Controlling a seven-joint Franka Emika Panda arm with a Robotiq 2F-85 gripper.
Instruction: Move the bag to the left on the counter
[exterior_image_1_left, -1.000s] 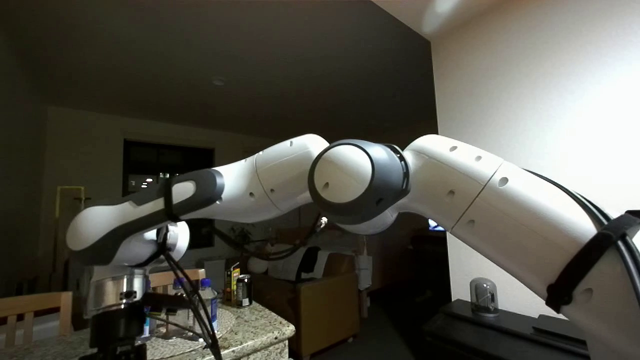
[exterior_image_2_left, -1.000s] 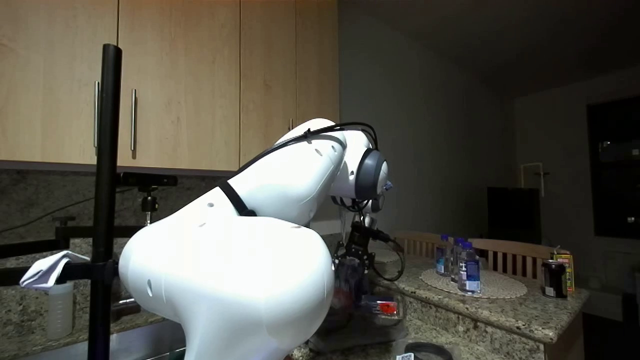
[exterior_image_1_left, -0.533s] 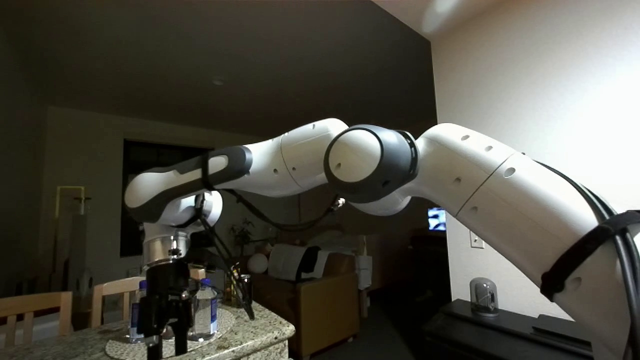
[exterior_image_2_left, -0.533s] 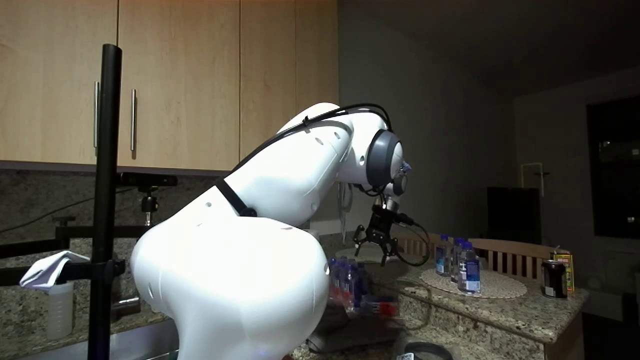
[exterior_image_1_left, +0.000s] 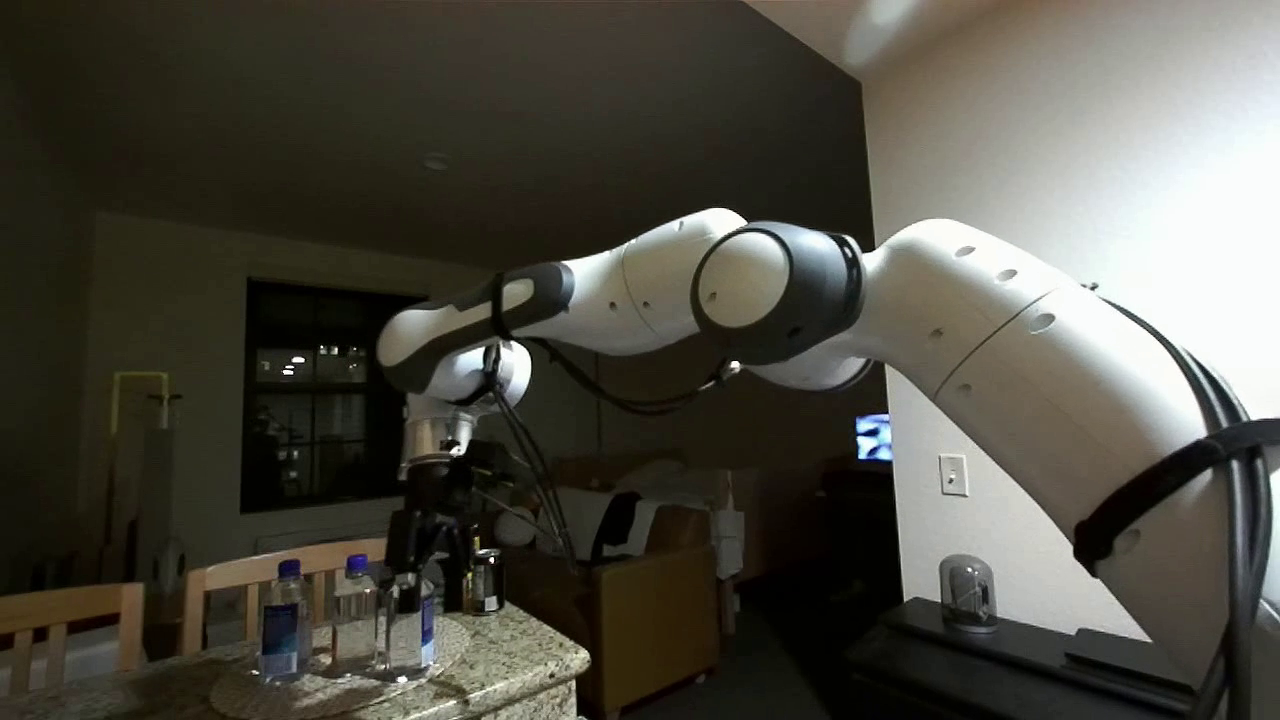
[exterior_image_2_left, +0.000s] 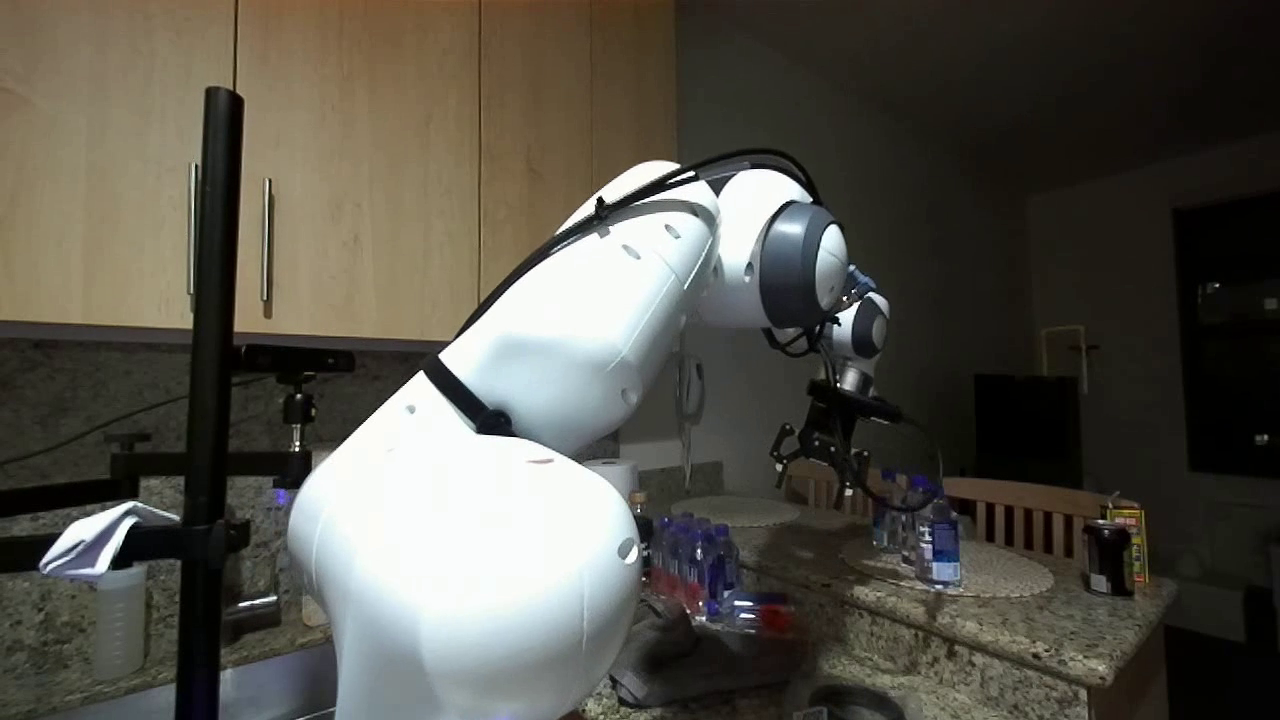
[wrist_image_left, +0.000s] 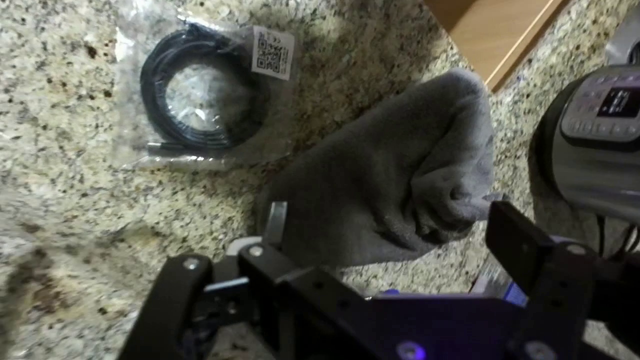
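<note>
The clear bag (wrist_image_left: 205, 95), holding a coiled cable (wrist_image_left: 155, 95), lies flat on the table (wrist_image_left: 60, 110) just beside the grey towel (wrist_image_left: 370, 175), with no marked long axis. The end effector (exterior_image_2_left: 815, 484) hangs well above the towel's level, fingers (wrist_image_left: 520, 247) spread wide, gripping nothing. In the wrist view the towel shows between them, the bag outside; the reach likely must clear the towel's edge.

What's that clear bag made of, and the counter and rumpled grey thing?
Bag: probably thin, glossy plastic; it catches highlights and shows the coil inside. Counter: smooth-looking stone or imitation, by its speckles. Grey thing: likely soft, matt fabric, judging by its folds.
</note>
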